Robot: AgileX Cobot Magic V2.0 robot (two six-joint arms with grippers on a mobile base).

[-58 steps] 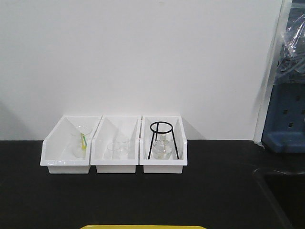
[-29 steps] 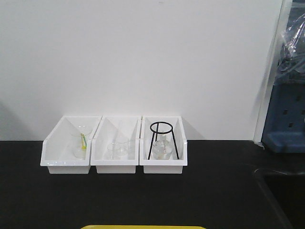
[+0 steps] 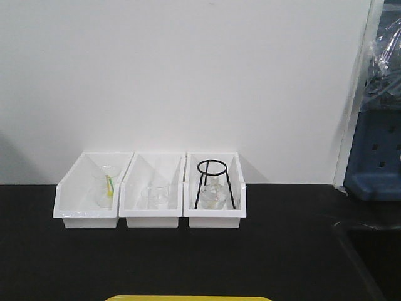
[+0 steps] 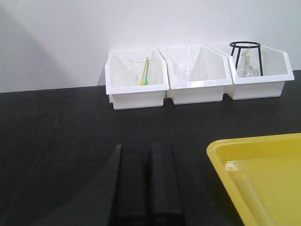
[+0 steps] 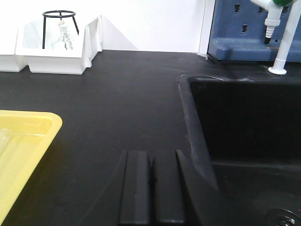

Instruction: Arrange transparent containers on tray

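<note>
A clear test tube (image 4: 189,55) leans in the middle white bin (image 4: 197,84), above a small beaker; in the front view it is too faint to pick out. The yellow tray (image 4: 263,188) lies at the near edge of the black counter; its rim shows in the front view (image 3: 188,298) and in the right wrist view (image 5: 28,136). A faint clear shape on its floor (image 4: 248,184) may be a tube. My left gripper (image 4: 147,147) is shut and empty just left of the tray. My right gripper (image 5: 152,154) is shut and empty to the tray's right.
Three white bins stand against the wall: the left bin (image 3: 86,210) holds a beaker with a yellow-green stick, the right bin (image 3: 214,216) a black tripod ring (image 3: 213,168) over glassware. A black sink (image 5: 244,122), a white tap (image 5: 281,42) and a blue rack (image 3: 376,157) lie to the right.
</note>
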